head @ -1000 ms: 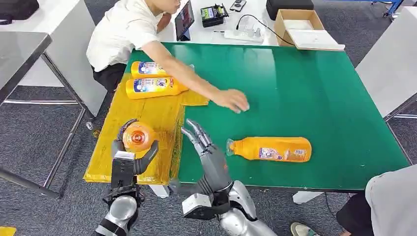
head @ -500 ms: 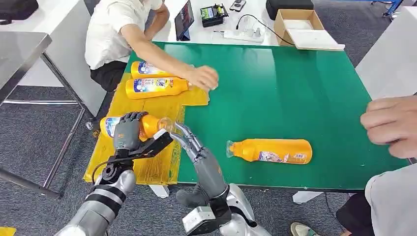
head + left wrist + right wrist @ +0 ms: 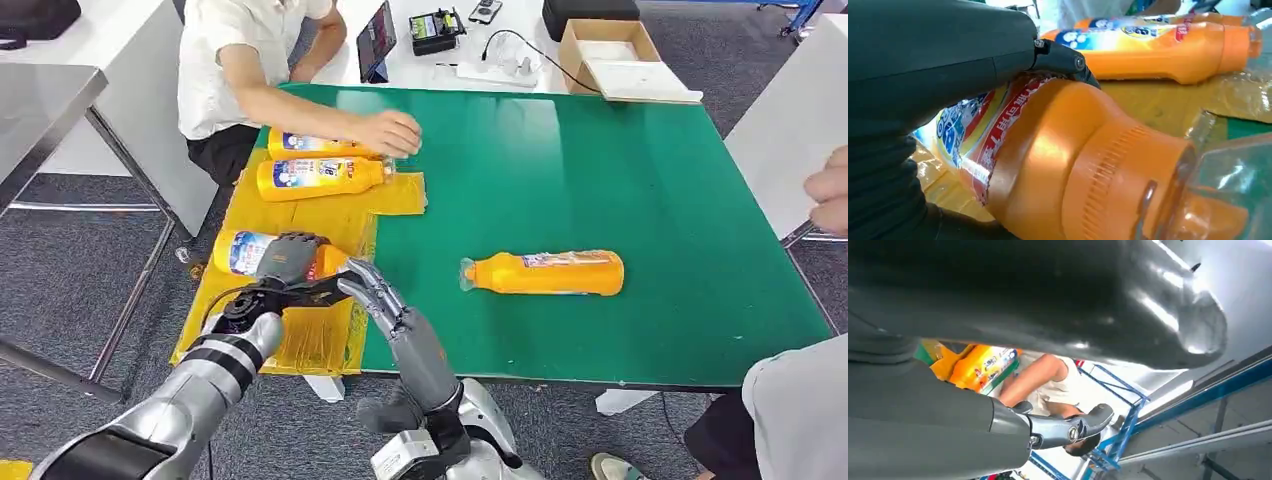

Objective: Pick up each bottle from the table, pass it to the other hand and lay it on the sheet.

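left hand (image 3: pixel 285 262) gripping bottle (image 3: pixel 245 251) lying on yellow sheet (image 3: pixel 322 226)

A robot test lab or workshop: grey carpet floor (image 3: pixel 70 260), a green-topped desk (image 3: pixel 620 170), white desks with a power strip (image 3: pixel 497 70), a tablet (image 3: pixel 375 40) and a cardboard box (image 3: pixel 615 55).

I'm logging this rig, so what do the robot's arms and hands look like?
Both arms are shiny silver, rounded metal shells with black bands at the joints. The left hand and right hand are dark grey, with slim jointed fingers showing small screws. A thin black cable loops at the left wrist.
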Tool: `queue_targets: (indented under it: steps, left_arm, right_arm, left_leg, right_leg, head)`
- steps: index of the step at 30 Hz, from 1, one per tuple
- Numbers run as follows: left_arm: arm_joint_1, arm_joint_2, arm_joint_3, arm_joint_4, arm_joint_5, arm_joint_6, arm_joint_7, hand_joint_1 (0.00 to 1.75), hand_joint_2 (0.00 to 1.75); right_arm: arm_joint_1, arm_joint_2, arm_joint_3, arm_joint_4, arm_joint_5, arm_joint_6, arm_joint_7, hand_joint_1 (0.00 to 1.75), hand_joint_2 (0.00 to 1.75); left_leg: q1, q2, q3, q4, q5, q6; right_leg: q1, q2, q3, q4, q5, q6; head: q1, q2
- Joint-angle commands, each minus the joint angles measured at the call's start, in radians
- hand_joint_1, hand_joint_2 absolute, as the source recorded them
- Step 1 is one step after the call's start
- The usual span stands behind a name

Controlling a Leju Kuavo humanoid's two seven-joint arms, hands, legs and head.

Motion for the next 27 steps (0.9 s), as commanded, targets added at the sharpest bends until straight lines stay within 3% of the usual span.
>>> queue_targets:
  steps: [1, 2, 4, 6, 8, 11, 15, 16, 18, 19, 21, 27]
  left_arm:
    - [-0.056, -0.016, -0.086, 0.082, 0.149, -0.112, -0.112, 0.17, 1.75]
    - [-0.052, -0.016, -0.092, 0.068, 0.194, -0.127, -0.15, 0.0, 1.75]
    - [-0.03, -0.02, -0.074, 0.027, 0.298, -0.132, -0.229, 0.0, 1.75]
    - [-0.016, -0.013, -0.093, 0.004, 0.312, -0.136, -0.228, 0.0, 1.75]
    - [0.048, -0.008, -0.037, -0.083, 0.534, -0.177, -0.349, 0.0, 1.75]
    - [0.118, 0.024, -0.059, -0.181, 0.703, -0.205, -0.377, 0.0, 1.75]
    - [0.176, 0.055, -0.085, -0.235, 0.824, -0.187, -0.371, 0.0, 1.75]
    - [0.181, 0.06, -0.095, -0.24, 0.806, -0.139, -0.368, 0.0, 0.0]
    - [0.202, 0.055, -0.083, -0.259, 0.83, -0.081, -0.388, 0.0, 0.0]
    - [0.213, 0.056, -0.078, -0.275, 0.839, -0.076, -0.397, 0.0, 1.75]
    - [0.277, 0.039, -0.006, -0.368, 0.946, -0.058, -0.469, 0.0, 1.75]
    - [0.309, 0.052, -0.011, -0.427, 0.956, -0.064, -0.454, 0.0, 1.75]
  right_arm:
    - [-0.016, -0.01, 0.012, 0.062, -0.017, -0.006, -0.016, 0.0, 0.0]
    - [-0.018, -0.01, 0.013, 0.067, -0.021, -0.012, -0.02, 0.0, 0.0]
    - [-0.02, -0.01, 0.015, 0.071, -0.029, -0.017, -0.029, 0.0, 0.0]
    - [-0.021, -0.011, 0.017, 0.073, -0.032, -0.018, -0.03, 0.0, 0.0]
    - [-0.028, -0.013, 0.029, 0.083, -0.045, -0.022, -0.046, 0.0, 0.0]
    - [-0.034, -0.015, 0.04, 0.097, -0.059, -0.032, -0.054, 0.0, 0.0]
    - [-0.033, -0.023, 0.044, 0.098, -0.069, -0.035, -0.062, 0.0, 0.0]
    - [-0.032, -0.025, 0.044, 0.096, -0.069, -0.035, -0.062, 0.0, 0.0]
    - [-0.028, -0.029, 0.04, 0.085, -0.069, -0.035, -0.06, 0.0, 0.0]
    - [-0.026, -0.031, 0.039, 0.082, -0.069, -0.035, -0.059, 0.0, 0.0]
    - [-0.022, -0.038, 0.038, 0.076, -0.059, -0.043, -0.062, 0.0, 0.0]
    - [-0.02, -0.041, 0.034, 0.077, -0.058, -0.043, -0.063, 0.0, 0.0]
  left_leg:
    - [-0.001, -0.001, 0.004, -0.001, -0.001, 0.002]
    - [-0.001, -0.001, 0.005, -0.002, -0.001, 0.003]
    - [-0.001, -0.001, 0.005, -0.002, -0.001, 0.003]
    - [-0.001, 0.0, 0.005, -0.002, -0.001, 0.003]
    - [-0.001, 0.0, 0.004, -0.002, -0.001, 0.002]
    - [-0.002, 0.003, 0.011, -0.004, -0.003, 0.004]
    - [-0.001, 0.005, 0.007, -0.003, -0.002, 0.002]
    - [-0.001, 0.005, 0.006, -0.003, -0.002, 0.002]
    - [-0.001, 0.003, 0.004, -0.002, -0.001, 0.002]
    - [-0.001, 0.003, 0.004, -0.002, -0.001, 0.002]
    - [-0.001, 0.001, 0.003, -0.001, -0.001, 0.002]
    - [0.0, 0.001, 0.002, -0.001, -0.001, 0.002]
  right_leg:
    - [0.0, -0.003, 0.004, -0.001, -0.001, -0.002]
    - [0.0, -0.004, 0.006, -0.001, -0.002, -0.002]
    - [0.0, -0.004, 0.006, -0.001, -0.001, -0.002]
    - [0.0, -0.003, 0.006, -0.001, -0.001, -0.002]
    - [0.0, -0.002, 0.005, -0.001, -0.001, -0.002]
    - [0.0, -0.002, 0.01, -0.003, -0.003, -0.004]
    - [0.0, 0.002, 0.006, -0.002, -0.001, -0.002]
    - [0.0, 0.002, 0.005, -0.002, -0.001, -0.002]
    - [0.0, 0.001, 0.004, -0.001, -0.001, -0.002]
    - [0.0, 0.0, 0.004, -0.001, -0.001, -0.002]
    - [0.0, -0.001, 0.003, -0.001, -0.001, -0.002]
    - [0.001, -0.002, 0.003, -0.001, -0.001, -0.002]
  head:
    - [0.0, 0.0]
    - [0.0, 0.0]
    - [0.0, 0.0]
    - [0.0, 0.0]
    - [0.0, 0.0]
    - [0.0, 0.0]
    - [0.0, 0.0]
    - [0.0, 0.0]
    - [0.0, 0.0]
    - [0.0, 0.0]
    - [0.0, 0.0]
    - [0.0, 0.0]
